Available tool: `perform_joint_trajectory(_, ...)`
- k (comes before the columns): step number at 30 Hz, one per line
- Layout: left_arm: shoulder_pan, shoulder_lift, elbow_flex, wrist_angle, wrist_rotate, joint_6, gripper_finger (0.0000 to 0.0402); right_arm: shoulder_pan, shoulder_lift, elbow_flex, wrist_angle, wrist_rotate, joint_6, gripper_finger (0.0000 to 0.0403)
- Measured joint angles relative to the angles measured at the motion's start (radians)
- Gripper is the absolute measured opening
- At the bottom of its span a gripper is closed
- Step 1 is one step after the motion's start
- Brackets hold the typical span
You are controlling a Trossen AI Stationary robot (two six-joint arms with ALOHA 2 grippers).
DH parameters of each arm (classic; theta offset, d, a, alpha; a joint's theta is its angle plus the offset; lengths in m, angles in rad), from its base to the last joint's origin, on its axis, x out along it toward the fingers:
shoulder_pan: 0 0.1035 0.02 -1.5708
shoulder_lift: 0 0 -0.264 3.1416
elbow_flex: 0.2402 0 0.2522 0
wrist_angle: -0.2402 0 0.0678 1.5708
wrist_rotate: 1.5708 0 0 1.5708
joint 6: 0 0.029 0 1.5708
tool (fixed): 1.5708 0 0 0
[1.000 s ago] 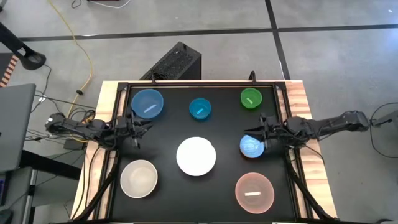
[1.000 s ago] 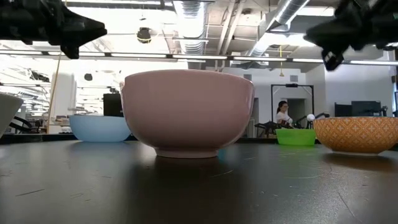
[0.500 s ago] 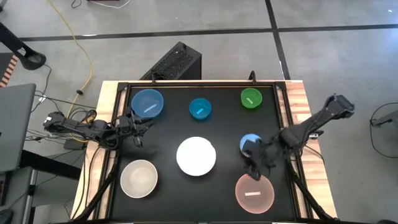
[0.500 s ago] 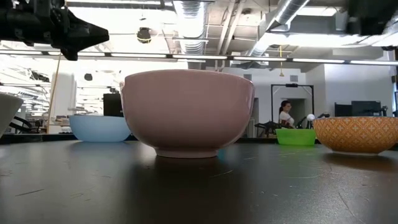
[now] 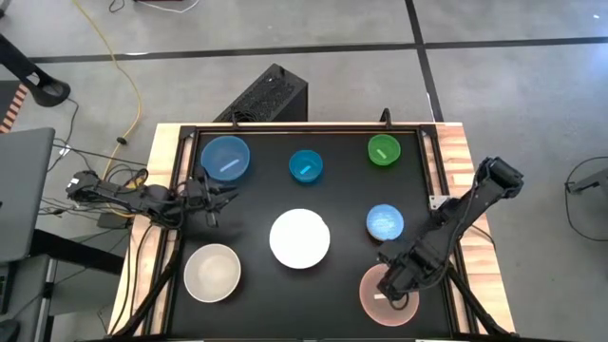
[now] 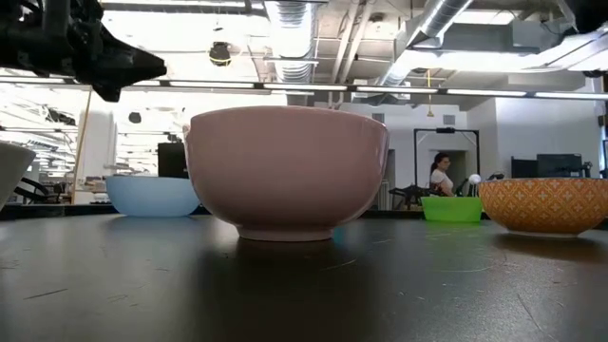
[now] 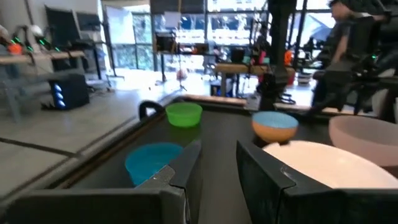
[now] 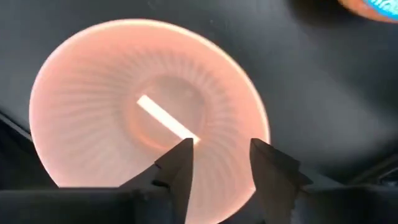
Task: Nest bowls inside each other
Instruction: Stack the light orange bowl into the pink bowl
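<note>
Seven bowls stand on their bases on the black tabletop point(image 5: 342, 199): large blue point(image 5: 225, 158), teal point(image 5: 305, 166) and green point(image 5: 383, 150) along the far side, small light blue point(image 5: 385, 222) and white point(image 5: 300, 237) in the middle, beige point(image 5: 212, 273) and pink point(image 5: 375, 302) near the front. My right gripper point(image 8: 221, 168) hangs open above the pink bowl point(image 8: 124, 124), pointing down, over the part of the bowl's hollow beside its rim. My left gripper point(image 7: 217, 171) waits at the table's left edge point(image 5: 214, 195), level and open, with nothing between its fingers.
A raised frame rims the black top, with wooden strips point(image 5: 465, 161) outside it. A black box point(image 5: 268, 95) lies beyond the far edge and a laptop point(image 5: 24, 190) stands to the left. A person point(image 6: 440, 176) is far off in the room.
My right gripper has swung from beside the small light blue bowl toward the table's near edge and now hangs over the pink bowl. It has tipped from level to pointing down. No bowl has moved.
</note>
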Motion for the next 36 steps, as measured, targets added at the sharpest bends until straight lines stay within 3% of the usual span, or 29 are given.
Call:
perform_joint_trajectory(5,0.0,0.0,0.0,-0.014,0.071,-0.063,0.0087,0.007,-0.003,-0.026,-0.015,0.0,0.01,0.0217)
perform_joint_trajectory(10,0.0,0.0,0.0,-0.051,0.105,-0.101,0.0087,0.021,-0.006,-0.101,-0.004,-0.001,0.01,0.0223)
perform_joint_trajectory(18,0.0,0.0,0.0,-0.103,0.105,-0.164,0.0087,0.015,-0.006,-0.235,0.231,-0.013,-0.038,0.0214)
perform_joint_trajectory(22,0.0,0.0,0.0,-0.104,0.105,-0.165,0.0087,0.01,-0.006,-0.263,0.287,-0.012,-0.058,0.0171)
perform_joint_trajectory(29,0.0,0.0,0.0,-0.104,0.094,-0.173,0.0087,0.01,-0.007,-0.263,0.292,-0.042,-0.12,0.0018)
perform_joint_trajectory(36,0.0,-0.001,0.0,-0.103,0.048,-0.136,0.0087,-0.01,-0.083,-0.231,0.339,-0.081,-0.124,0.0008)
